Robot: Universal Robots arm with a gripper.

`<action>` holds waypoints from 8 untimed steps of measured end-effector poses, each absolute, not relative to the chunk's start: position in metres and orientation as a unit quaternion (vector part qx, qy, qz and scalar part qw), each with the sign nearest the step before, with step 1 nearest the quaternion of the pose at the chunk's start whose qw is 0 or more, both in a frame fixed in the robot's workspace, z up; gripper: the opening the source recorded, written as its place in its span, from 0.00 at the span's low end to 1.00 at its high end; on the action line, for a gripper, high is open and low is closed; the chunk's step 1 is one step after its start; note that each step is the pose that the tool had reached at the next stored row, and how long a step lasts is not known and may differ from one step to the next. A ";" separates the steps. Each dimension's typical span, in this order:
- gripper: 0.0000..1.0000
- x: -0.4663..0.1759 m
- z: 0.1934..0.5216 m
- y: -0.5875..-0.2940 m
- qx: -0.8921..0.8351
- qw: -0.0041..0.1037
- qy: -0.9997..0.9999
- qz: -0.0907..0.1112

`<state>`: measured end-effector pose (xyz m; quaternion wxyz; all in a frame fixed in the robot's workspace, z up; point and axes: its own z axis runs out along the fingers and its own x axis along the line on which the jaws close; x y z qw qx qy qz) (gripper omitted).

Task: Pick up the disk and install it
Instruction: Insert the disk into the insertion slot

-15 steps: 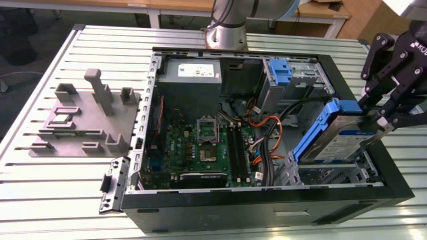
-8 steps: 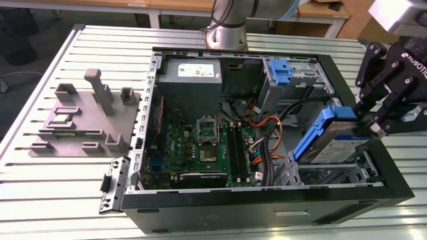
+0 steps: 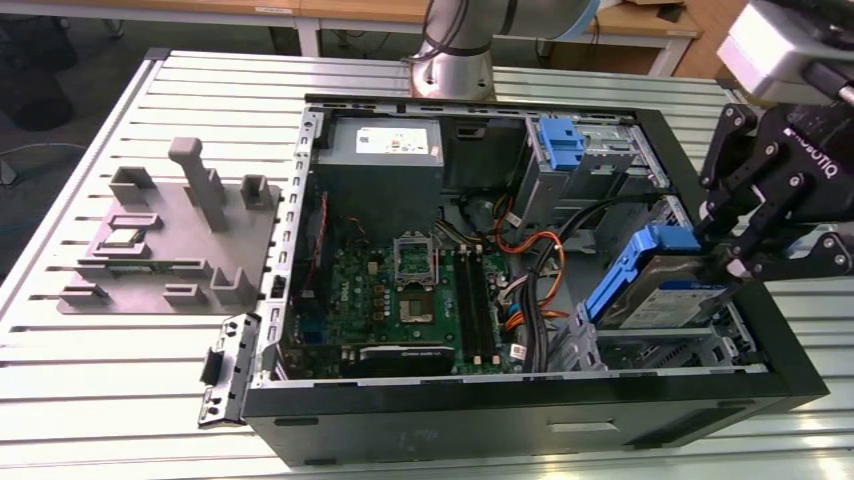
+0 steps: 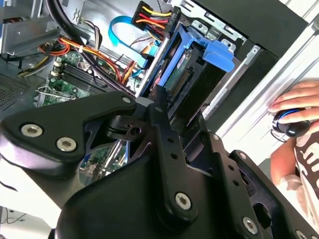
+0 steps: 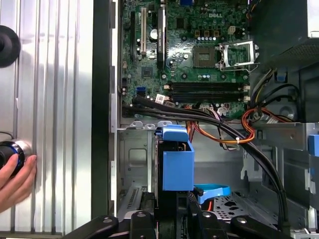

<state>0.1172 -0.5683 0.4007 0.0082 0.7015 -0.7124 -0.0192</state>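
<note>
The exterior view is looking down at a slant on the whole open case [image 3: 534, 420] and the table [image 3: 120, 400] around it, from some way off, with the gripper [image 3: 731, 264] sitting at the exterior view's right edge. The first wrist view is looking straight down into the case from close above the gripper. The second wrist view is peering along the gripper, closer still. All three are sharing the motherboard [image 3: 414, 290] and the disk [image 3: 663, 300].

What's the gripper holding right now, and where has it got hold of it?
The disk, in its blue carrier frame, tilted inside the computer case. The gripper clamps the end with the frame's blue tab.
</note>
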 end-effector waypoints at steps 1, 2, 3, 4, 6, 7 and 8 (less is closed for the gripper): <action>0.35 0.117 0.399 -0.568 0.701 0.008 -0.712 -0.019; 0.35 0.117 0.397 -0.568 0.701 0.008 -0.712 -0.019; 0.35 0.117 0.395 -0.568 0.701 0.008 -0.712 -0.019; 0.35 0.117 0.393 -0.568 0.701 0.008 -0.712 -0.019; 0.35 0.117 0.390 -0.568 0.701 0.008 -0.712 -0.019; 0.35 0.117 0.388 -0.568 0.701 0.008 -0.712 -0.019; 0.35 0.117 0.386 -0.568 0.701 0.008 -0.712 -0.019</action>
